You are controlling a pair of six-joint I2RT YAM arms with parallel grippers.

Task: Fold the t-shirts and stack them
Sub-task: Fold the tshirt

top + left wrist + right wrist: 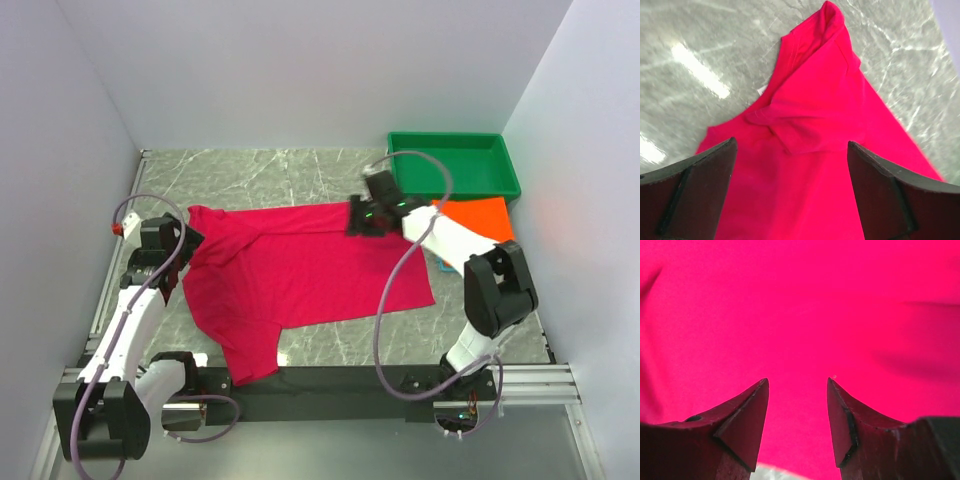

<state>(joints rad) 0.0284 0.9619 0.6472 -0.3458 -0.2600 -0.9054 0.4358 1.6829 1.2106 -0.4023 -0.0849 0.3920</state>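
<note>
At left: wide-open, empty left gripper (189, 246) over bunched end of crimson-pink t-shirt (300, 275); shirt flat mid-table, long axis left-right. At far-right corner: right gripper (360, 217), jaws parted, nothing held, low over cloth. Calls for grips at both ends, probably.

The crimson-pink t-shirt (300, 270) is covering the middle of the table (250, 172), leaving a bare strip running along the back wall (300, 70) where a gripper could be passing freely. The green tray (445, 138) is blocking the far right corner, and the right arm (445, 238) is slanting across the orange t-shirt (485, 213) just in front of it. The left wall (60, 170) is crowding the left gripper (188, 240), hanging wide-jawed over the shirt's edge. More bare table is showing at the front right.
</note>
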